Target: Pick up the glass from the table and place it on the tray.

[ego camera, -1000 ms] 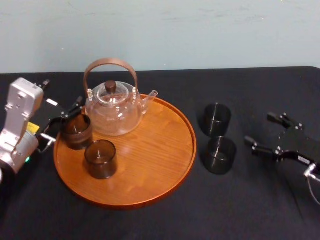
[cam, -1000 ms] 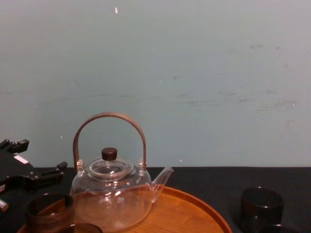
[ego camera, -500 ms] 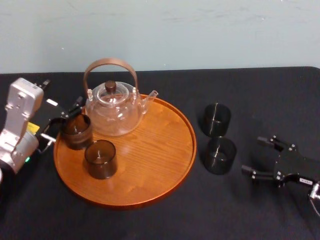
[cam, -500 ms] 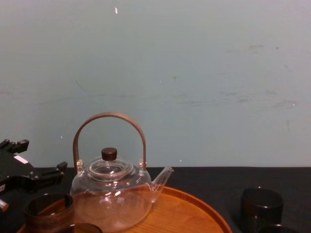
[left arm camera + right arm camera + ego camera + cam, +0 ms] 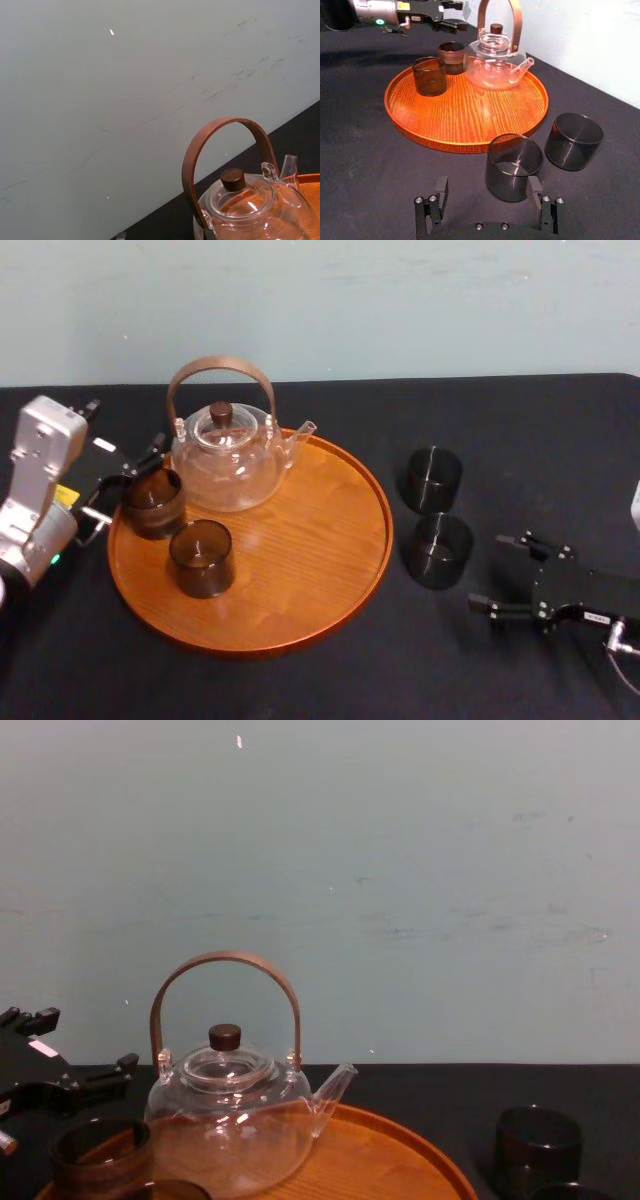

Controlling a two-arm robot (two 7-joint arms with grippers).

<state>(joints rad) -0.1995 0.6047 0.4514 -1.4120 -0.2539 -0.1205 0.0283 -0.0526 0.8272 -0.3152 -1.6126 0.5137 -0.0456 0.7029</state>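
Your table (image 5: pixel 300 685) is carrying the tray (image 5: pixel 310 580) left of centre; the teapot (image 5: pixel 225 460) and two glasses (image 5: pixel 200 558) are sitting on the tray's far-left part; your left gripper (image 5: pixel 128 478) is hanging released at their left; your right gripper (image 5: pixel 488 572) is hovering, jaws spread, just right of the near glass (image 5: pixel 440 550); that glass is standing on the table right of the tray, beside the far glass (image 5: pixel 433 478).

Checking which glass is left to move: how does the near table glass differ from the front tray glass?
The table glass stands on black cloth right of the tray; the tray glass stands inside its rim. The table glass looks grey-black, the tray glass brown. The open right pincer faces the table glass; the left pincer is back-left of the tray glass. Both are upright and short.
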